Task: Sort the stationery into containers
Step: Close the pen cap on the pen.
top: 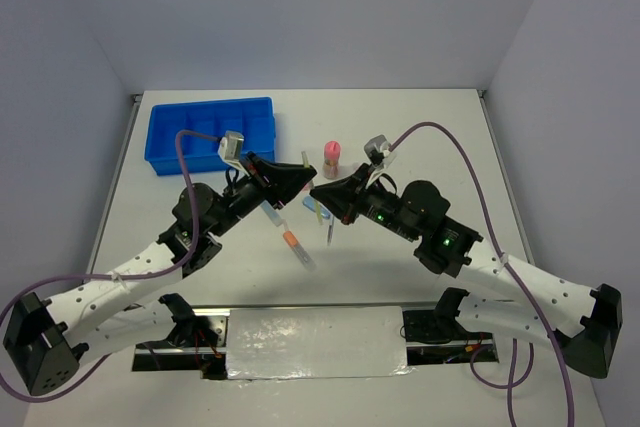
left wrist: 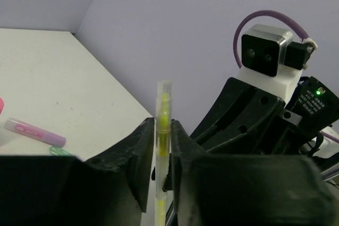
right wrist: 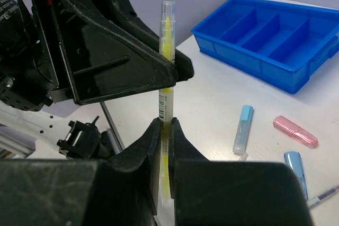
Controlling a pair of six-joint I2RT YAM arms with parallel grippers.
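A thin clear pen with a yellow core (right wrist: pixel 167 51) is held in the air between both grippers above the middle of the table. My left gripper (left wrist: pixel 162 130) is shut on it near one end. My right gripper (right wrist: pixel 166 128) is shut on the barcode part of the same pen (left wrist: pixel 163 109). In the top view the two grippers meet tip to tip, left (top: pixel 303 185) and right (top: pixel 320 192). The blue divided tray (top: pixel 210 134) stands at the far left and also shows in the right wrist view (right wrist: pixel 275 35); the compartments that show are empty.
A pink-capped cylinder (top: pixel 331 157) stands behind the grippers. A pen with an orange band (top: pixel 288 235) lies under them. A light blue marker (right wrist: pixel 243 129), a pink marker (right wrist: pixel 295 132) and a blue marker (right wrist: pixel 295 165) lie loose. A purple marker (left wrist: pixel 34 132) lies on the table.
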